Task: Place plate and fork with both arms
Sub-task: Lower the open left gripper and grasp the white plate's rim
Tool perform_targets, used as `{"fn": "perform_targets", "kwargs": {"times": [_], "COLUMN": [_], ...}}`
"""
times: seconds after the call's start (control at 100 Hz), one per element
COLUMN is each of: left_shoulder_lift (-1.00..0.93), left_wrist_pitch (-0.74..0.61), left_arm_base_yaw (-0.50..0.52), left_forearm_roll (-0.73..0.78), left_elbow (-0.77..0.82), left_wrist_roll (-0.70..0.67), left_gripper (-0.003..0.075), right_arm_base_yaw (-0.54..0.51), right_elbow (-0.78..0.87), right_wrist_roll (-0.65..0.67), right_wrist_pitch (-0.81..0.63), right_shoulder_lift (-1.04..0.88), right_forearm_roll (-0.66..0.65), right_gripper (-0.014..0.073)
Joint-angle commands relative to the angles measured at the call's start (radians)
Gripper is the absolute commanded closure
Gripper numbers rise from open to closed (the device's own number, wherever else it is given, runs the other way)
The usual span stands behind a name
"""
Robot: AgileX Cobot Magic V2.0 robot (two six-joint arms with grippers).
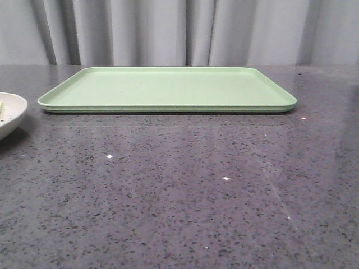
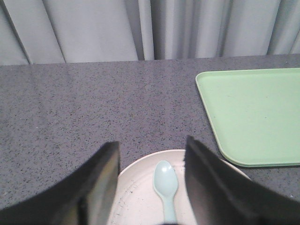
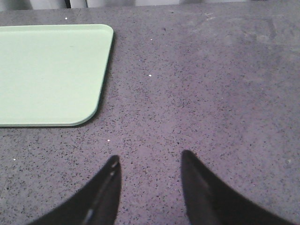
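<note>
The cream-white speckled plate (image 1: 10,116) sits on the dark table at the far left edge of the front view. In the left wrist view the plate (image 2: 140,199) lies right below my left gripper (image 2: 151,143), which is open with a finger on each side of it, holding nothing. A pale blue spoon (image 2: 165,182) lies in the plate. A bit of the yellow fork is in view in the plate in the front view. My right gripper (image 3: 149,156) is open and empty over bare table, to the right of the tray. Neither arm shows in the front view.
A flat light-green tray (image 1: 168,89) lies at the back middle of the table; it also shows in the left wrist view (image 2: 253,112) and the right wrist view (image 3: 47,75). Grey curtains hang behind the table.
</note>
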Motion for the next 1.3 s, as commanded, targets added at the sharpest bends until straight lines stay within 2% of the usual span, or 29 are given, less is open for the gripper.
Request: {"fn": "perform_targets", "kwargs": {"times": [0.0,0.05,0.28,0.4,0.52,0.75,1.09,1.29], "left_shoulder_lift": [0.010,0.010,0.018,0.024,0.059,0.233,0.503,0.607], "left_wrist_pitch": [-0.076,-0.079,-0.078,-0.005,0.062,0.284,0.420,0.429], "left_arm_base_yaw": [0.003,0.003,0.003,0.022,0.083,0.182,0.183,0.183], "left_forearm_roll": [-0.014,-0.014,-0.018,-0.008,0.019,0.017,0.021,0.056], "left_elbow": [-0.039,-0.039,-0.037,-0.065,-0.106,-0.207,-0.310,-0.341], "left_wrist_roll": [-0.001,-0.001,-0.001,-0.033,-0.074,-0.074,-0.072,-0.072], "left_gripper": [0.0232,0.0217,0.0222,0.0230,0.0230,0.0230,0.0230,0.0230], "right_arm_base_yaw": [-0.006,-0.006,-0.006,-0.006,-0.006,-0.006,-0.006,-0.006], "right_elbow": [-0.038,-0.036,-0.036,-0.036,-0.036,-0.036,-0.036,-0.036], "right_wrist_roll": [-0.011,-0.011,-0.006,-0.006,-0.006,-0.006,-0.006,-0.006], "right_wrist_pitch": [-0.062,-0.055,-0.024,-0.023,-0.015,-0.010,0.010,0.010], "right_shoulder_lift": [0.007,0.007,0.007,0.014,0.014,0.014,0.014,0.014], "right_forearm_roll": [0.000,0.000,0.017,0.017,0.017,0.017,0.017,0.017], "right_gripper": [0.0106,0.0083,0.0085,0.0085,0.0085,0.0085,0.0085,0.0085]}}
